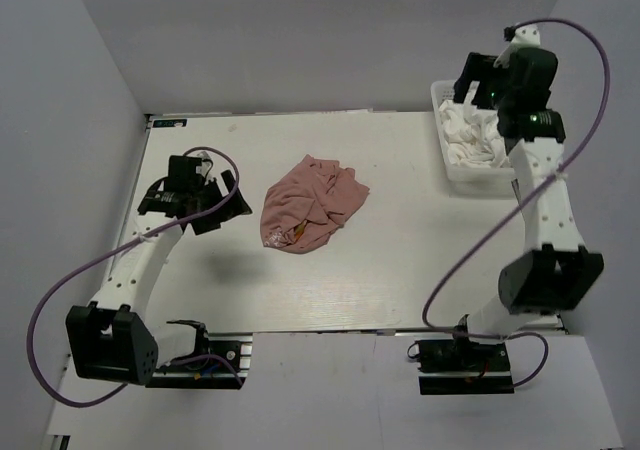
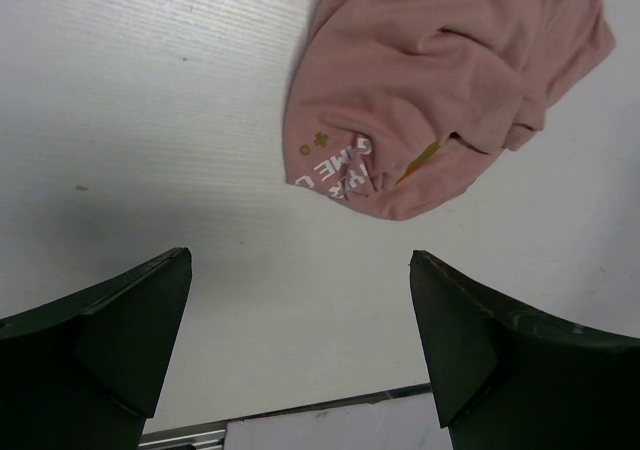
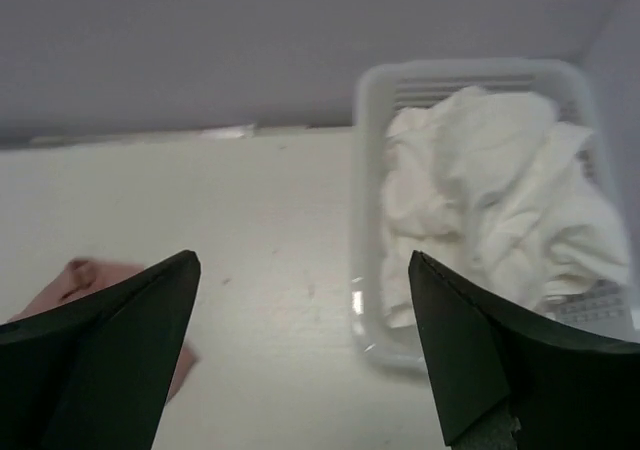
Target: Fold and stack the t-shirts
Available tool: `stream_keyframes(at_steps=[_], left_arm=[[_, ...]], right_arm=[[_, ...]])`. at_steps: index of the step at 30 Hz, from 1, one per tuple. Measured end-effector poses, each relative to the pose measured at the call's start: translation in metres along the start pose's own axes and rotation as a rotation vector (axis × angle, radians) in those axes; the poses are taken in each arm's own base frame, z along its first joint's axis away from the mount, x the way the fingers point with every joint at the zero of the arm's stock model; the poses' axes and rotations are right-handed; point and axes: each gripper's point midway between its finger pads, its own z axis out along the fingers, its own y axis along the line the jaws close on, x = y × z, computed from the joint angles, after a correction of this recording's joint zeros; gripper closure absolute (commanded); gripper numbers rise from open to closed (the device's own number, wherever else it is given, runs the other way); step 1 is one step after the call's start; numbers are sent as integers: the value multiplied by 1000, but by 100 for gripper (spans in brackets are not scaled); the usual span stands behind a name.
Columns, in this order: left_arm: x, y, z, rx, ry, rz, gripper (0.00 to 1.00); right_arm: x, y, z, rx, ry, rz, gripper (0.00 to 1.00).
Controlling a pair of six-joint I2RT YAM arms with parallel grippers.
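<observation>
A dusty pink t-shirt (image 1: 310, 205) lies crumpled in the middle of the table, its white text and small graphic showing in the left wrist view (image 2: 440, 80). White t-shirts (image 1: 470, 135) lie bunched in a white basket (image 1: 441, 95) at the back right; they also show in the right wrist view (image 3: 500, 190). My left gripper (image 1: 215, 205) is open and empty, left of the pink shirt and above the table (image 2: 300, 260). My right gripper (image 1: 470, 85) is open and empty, raised over the basket's near-left corner (image 3: 300, 260).
The basket's rim (image 3: 365, 270) stands close to the right wall. The table's near edge with a metal rail (image 2: 300, 415) runs below the left gripper. Grey walls enclose the table at the back and both sides.
</observation>
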Motion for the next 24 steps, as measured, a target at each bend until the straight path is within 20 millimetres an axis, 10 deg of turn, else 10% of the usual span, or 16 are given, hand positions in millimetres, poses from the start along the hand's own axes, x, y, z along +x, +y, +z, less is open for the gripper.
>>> stream_keyframes(at_steps=[4,13,19,24], left_arm=[[14,8,25,-44,90,-12,0],[53,-10,84,-58,261,42,5],[73,-23,123,-115,335,116,8],[75,-16,140,-207,339,151,41]], right_arm=[[45,76,-48,-229,57,6,10],[285,151,-29,-392,678,42,10],[326,184,-19,-427,793,43,10],[340,206,10,-416,810,32,12]])
